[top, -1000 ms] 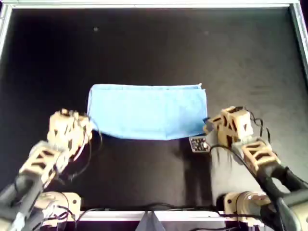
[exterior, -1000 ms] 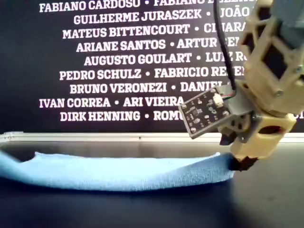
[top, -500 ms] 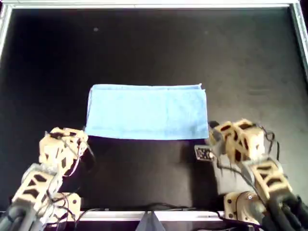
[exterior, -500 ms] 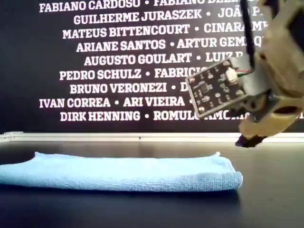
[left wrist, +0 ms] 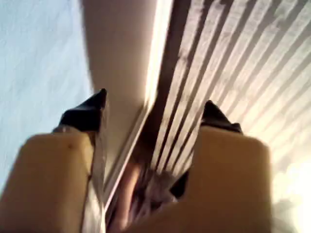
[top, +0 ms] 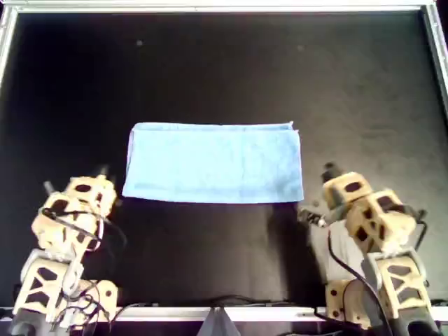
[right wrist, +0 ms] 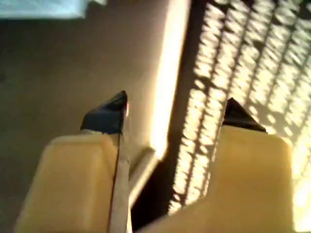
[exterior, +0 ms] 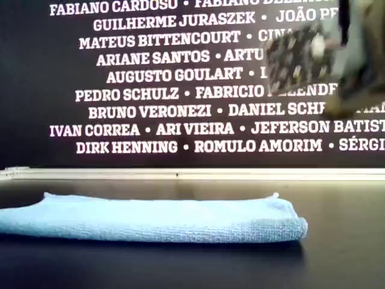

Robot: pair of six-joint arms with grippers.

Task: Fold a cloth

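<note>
The light blue cloth (top: 213,162) lies flat on the black table as a folded rectangle; in the exterior view (exterior: 156,218) it is a low, doubled layer. My first gripper (left wrist: 154,114) is open and empty, and its view shows only a wall and slatted ceiling. My second gripper (right wrist: 175,114) is open and empty, with the same kind of view. One arm (top: 73,210) is raised near the overhead view's lower left and another arm (top: 364,210) near its lower right, both clear of the cloth. The wrist views do not show which is which.
A metal rim (top: 224,7) frames the black table. The arm bases (top: 91,294) (top: 350,297) stand at the near edge. A black banner with white names (exterior: 150,90) stands behind the table. A blurred arm (exterior: 337,60) shows at the exterior view's upper right.
Both arms have let go of the cloth's near corners, lifted and drawn back to the near edge. The cloth has settled flat.
</note>
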